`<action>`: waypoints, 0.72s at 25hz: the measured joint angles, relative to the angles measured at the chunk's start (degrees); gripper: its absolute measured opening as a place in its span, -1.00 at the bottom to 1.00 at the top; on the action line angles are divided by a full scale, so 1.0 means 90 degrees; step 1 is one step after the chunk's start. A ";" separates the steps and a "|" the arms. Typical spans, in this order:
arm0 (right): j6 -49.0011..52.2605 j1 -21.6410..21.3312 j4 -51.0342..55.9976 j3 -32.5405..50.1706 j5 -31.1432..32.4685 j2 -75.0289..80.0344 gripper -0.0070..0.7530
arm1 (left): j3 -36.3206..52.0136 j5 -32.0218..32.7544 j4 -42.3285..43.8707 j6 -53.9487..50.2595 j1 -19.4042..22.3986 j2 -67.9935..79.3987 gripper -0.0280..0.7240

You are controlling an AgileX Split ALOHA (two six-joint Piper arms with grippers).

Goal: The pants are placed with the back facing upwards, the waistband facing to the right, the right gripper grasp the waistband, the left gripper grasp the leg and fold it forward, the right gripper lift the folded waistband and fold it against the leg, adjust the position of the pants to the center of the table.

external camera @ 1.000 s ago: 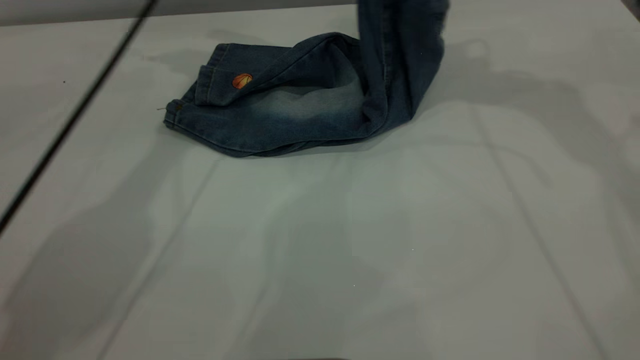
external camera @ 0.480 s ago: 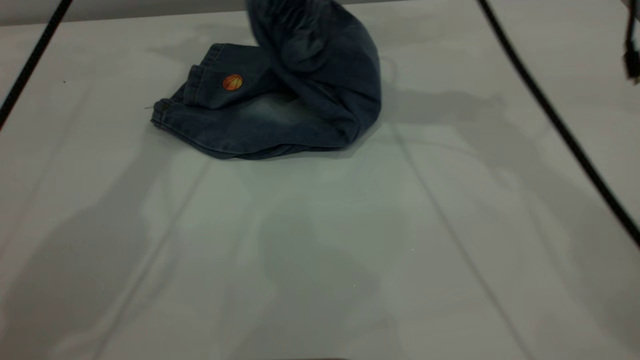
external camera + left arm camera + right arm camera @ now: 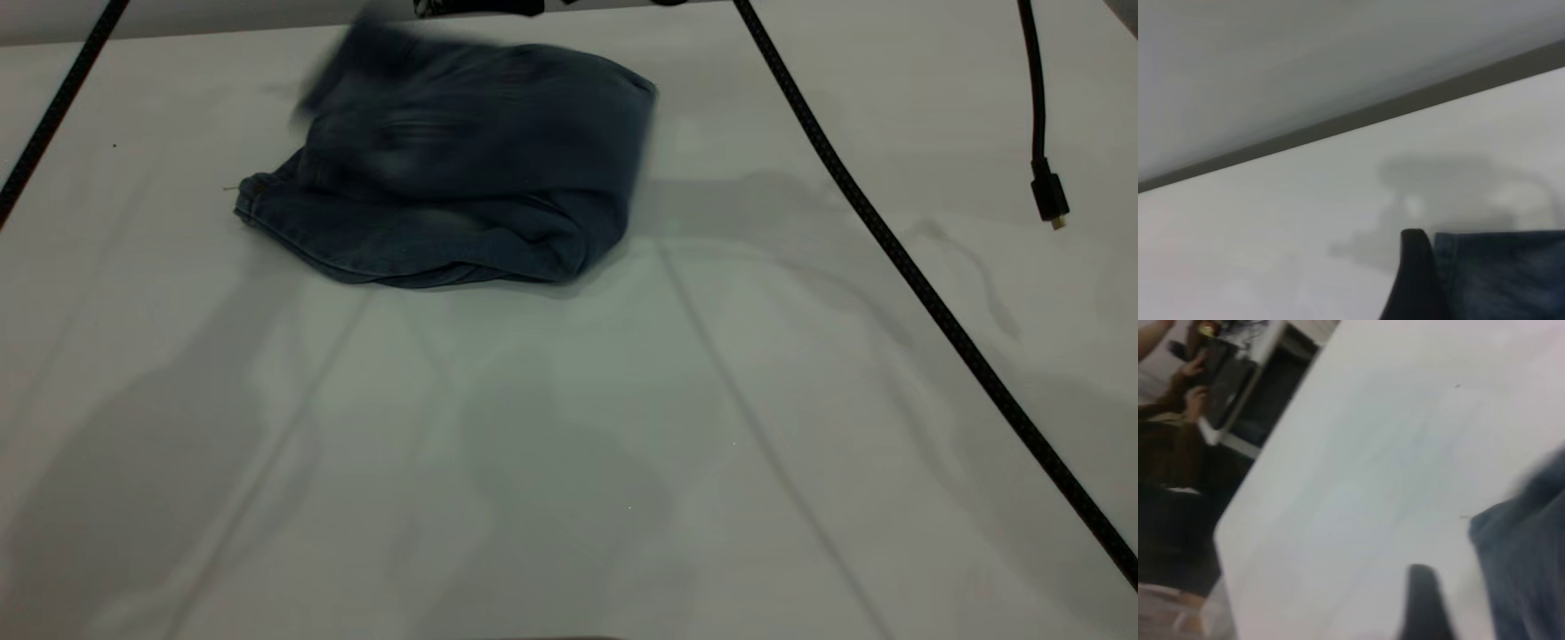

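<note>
Exterior view: we see the pants [image 3: 444,187] lying as a compact folded bundle on the far half of the table [image 3: 569,444], left of its midline, with the upper denim layer draped over the lower one and blurred at its far left corner. We judge both folds to be largely made, so what remains is settling the top layer and shifting the bundle toward the table's center. Neither claw shows here; only dark hardware at the top edge, a thick braided cable [image 3: 889,240] slanting across the right side, a second cable [image 3: 53,116] at the far left, and a thin lead ending in a small plug [image 3: 1049,197] hanging at the far right. The braided cable crosses the space to the right of and in front of the bundle, and we judge it could snag a move that way. Left wrist view: one black fingertip of the left gripper [image 3: 1415,280] shows just beside a denim edge, apparently touching it; whether the claw is clenched or released we cannot tell. Right wrist view: one dark finger of the right gripper [image 3: 1425,603] sits near the blurred denim, its grip likewise undeterminable. Beyond the table edge we see a person [image 3: 1178,440], blurred.
</note>
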 joint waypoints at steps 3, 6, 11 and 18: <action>0.0117 -0.0053 -0.0054 0.0000 0.0078 0.0001 0.47 | 0.0000 0.0000 -0.0420 0.0289 0.0000 0.0000 0.38; 0.0459 -0.0342 -0.0485 0.0000 0.0143 0.0001 0.56 | 0.0000 0.0000 -0.1045 0.0814 0.0000 0.0000 0.38; 0.1481 -0.1188 -0.2115 0.0000 0.0041 -0.0111 0.53 | 0.0000 0.0000 -0.1549 0.1279 0.0000 0.0198 0.38; 0.2778 -0.1921 -0.4278 0.0000 -0.0166 -0.0433 0.53 | 0.1009 0.0000 -0.1605 0.1303 -0.0174 0.0532 0.38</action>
